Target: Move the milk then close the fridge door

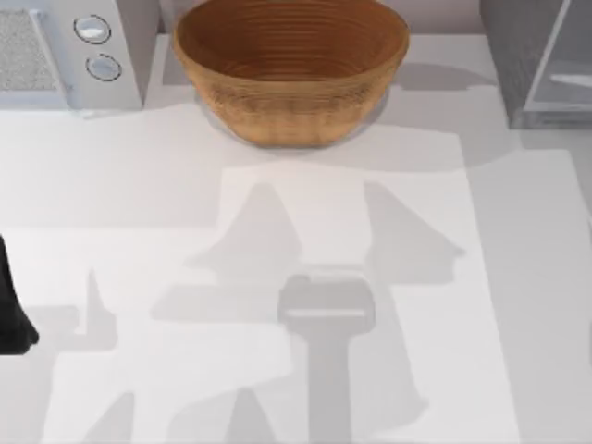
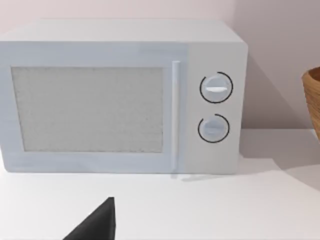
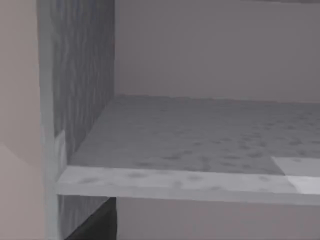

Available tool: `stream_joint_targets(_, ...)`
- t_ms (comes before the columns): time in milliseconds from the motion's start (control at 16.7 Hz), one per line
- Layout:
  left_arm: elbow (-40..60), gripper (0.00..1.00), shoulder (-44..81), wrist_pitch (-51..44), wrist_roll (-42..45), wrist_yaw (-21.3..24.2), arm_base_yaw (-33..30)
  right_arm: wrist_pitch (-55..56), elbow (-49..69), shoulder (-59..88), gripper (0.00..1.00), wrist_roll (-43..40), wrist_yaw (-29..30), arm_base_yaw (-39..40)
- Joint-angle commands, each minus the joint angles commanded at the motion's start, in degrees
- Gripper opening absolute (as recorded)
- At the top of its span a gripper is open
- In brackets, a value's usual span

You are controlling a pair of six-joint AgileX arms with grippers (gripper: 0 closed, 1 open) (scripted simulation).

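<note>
The milk is out of view. The fridge stands at the back right of the table, a dark grey speckled cabinet. Its pale glassy fridge door is swung open. In the right wrist view I look from close up into the cabinet at a speckled grey shelf. A dark part of my right gripper shows low in that view, below the shelf's front lip. My left arm is parked at the table's left edge. A dark part of my left gripper shows in front of the microwave.
A big wicker basket stands at the back middle. A light grey microwave with two round knobs sits at the back left, its door shut. The white tabletop spreads in front of them.
</note>
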Motion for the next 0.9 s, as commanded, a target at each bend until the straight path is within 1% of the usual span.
stream_joint_targets(300, 0.0, 1.0, 0.0, 0.0, 0.0, 0.0, 0.0, -14.2, -18.0, -34.9, 1.0, 0.0, 2.6, 2.6)
stream_joint_targets(540, 0.0, 1.0, 0.0, 0.0, 0.0, 0.0, 0.0, -25.6, -32.3, -58.3, 1.0, 0.3, 4.5, 4.8)
stream_joint_targets(720, 0.0, 1.0, 0.0, 0.0, 0.0, 0.0, 0.0, -32.7, -41.0, -70.1, 1.0, 0.6, 5.5, 6.1)
stream_joint_targets(900, 0.0, 1.0, 0.0, 0.0, 0.0, 0.0, 0.0, -37.1, -46.5, -76.6, 1.0, 0.8, 6.1, 6.9)
